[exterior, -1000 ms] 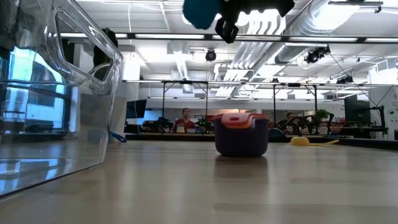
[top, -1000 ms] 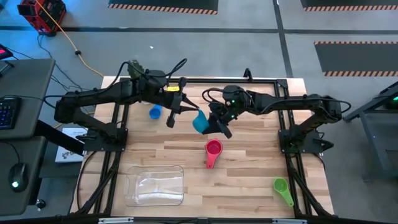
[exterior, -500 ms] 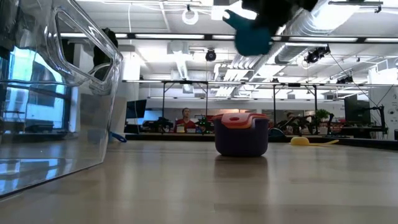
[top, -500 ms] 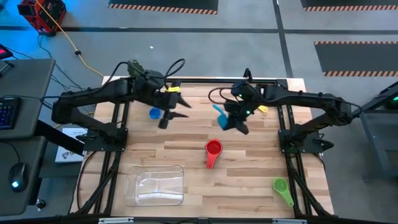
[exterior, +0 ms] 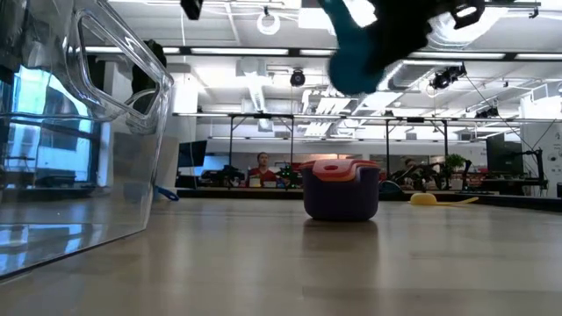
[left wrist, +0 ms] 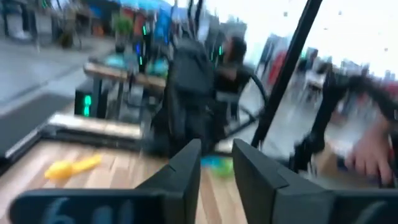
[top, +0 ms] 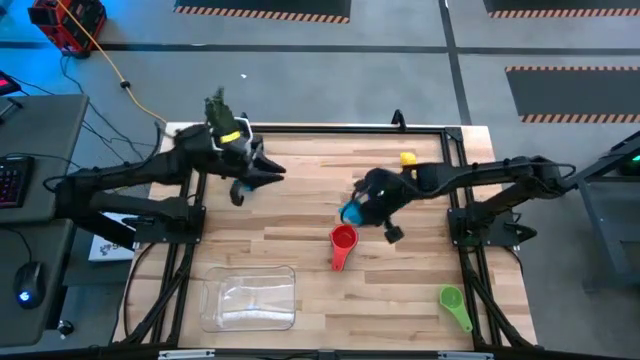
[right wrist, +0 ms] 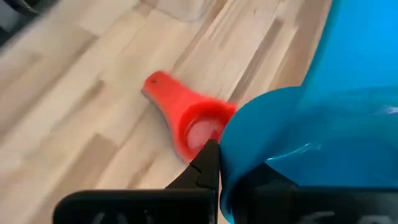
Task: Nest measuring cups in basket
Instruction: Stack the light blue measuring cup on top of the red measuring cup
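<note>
A light blue measuring cup (top: 351,212) hangs over the middle of the table, with my right gripper (top: 364,208) shut on it. Just below and nearer lies a red cup (top: 343,240), which also fills the middle of the right wrist view (right wrist: 193,124). A yellow cup (top: 408,158) lies at the far right and a green cup (top: 452,300) at the near right. The clear basket (top: 250,297) stands at the near left. My left gripper (top: 260,182) is drawn back at the far left, open with nothing between its fingers (left wrist: 186,171). My right gripper has the blue cup by its bowl, at the rim (right wrist: 233,158). One finger (right wrist: 208,165) shows against the wall's outer side; the cup hides the other. The fingers slant down from the table's right. The cup is lifted clear, above and just beyond the red cup.
A dark frame runs along the table's edges (top: 300,127). In the low view the basket's wall (exterior: 105,114) fills the left, and a dark cup-shaped thing with a red-orange top (exterior: 341,189) stands mid-table. Bare wood lies between the basket and the green cup.
My left gripper has let go of the blue cup and drawn back toward the table's far left. My right gripper has kept the cup, carried it toward the right, then toward the near edge and down toward the red cup, rolling and tipping its fingers downward.
</note>
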